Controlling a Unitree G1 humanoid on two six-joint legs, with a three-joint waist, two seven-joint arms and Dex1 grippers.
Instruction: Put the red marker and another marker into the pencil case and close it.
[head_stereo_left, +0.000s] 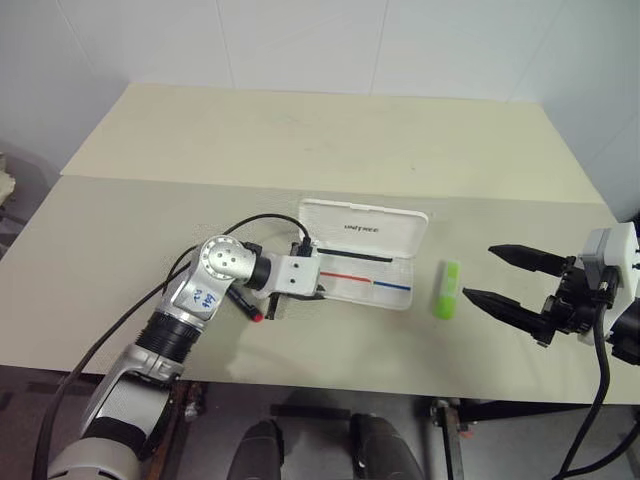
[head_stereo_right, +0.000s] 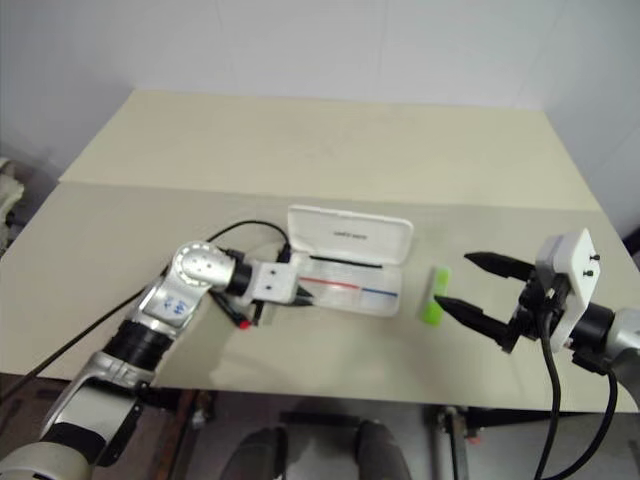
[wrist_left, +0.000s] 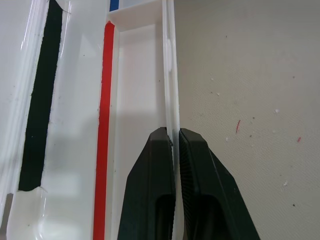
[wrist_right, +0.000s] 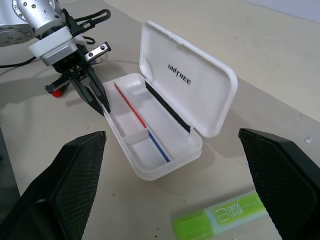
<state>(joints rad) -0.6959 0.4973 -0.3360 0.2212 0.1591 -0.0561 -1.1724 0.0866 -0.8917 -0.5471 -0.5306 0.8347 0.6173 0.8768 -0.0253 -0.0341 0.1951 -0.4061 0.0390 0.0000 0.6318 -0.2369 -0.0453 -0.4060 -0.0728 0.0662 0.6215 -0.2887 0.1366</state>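
head view: case (head_stereo_left: 362, 262) lies open on the table (head_stereo_left: 300, 150), lid (head_stereo_left: 366, 226) tipped up on the far side, tray with a red and a blue stripe toward the robot. left gripper (head_stereo_left: 322, 290) sits at the tray's left end, fingers closed on the near wall. red marker (head_stereo_left: 245, 305) lies on the table just left of the case, partly hidden under the left wrist, its red tip showing. green highlighter (head_stereo_left: 447, 288) lies on the table just right of the case, apart from it, long axis running away from the robot. right gripper (head_stereo_left: 505, 276) hovers right of the highlighter, fingers spread wide, nothing between them, pointing toward it.

left wrist view: the two black fingers (wrist_left: 150, 190) pinch the tray's thin white wall between them, one inside the tray, one outside. red stripe and a black strip run along the case interior. bare table beside the wall.

right wrist view: wide-open fingers (wrist_right: 75, 180) frame the scene. case open, tray empty, dark lettering on the lid's inside. highlighter (wrist_right: 220, 216) lies near, between the fingers and the case. left gripper (wrist_right: 97, 100) grips the tray's near wall; marker's red tip (wrist_right: 56, 92) shows behind it.
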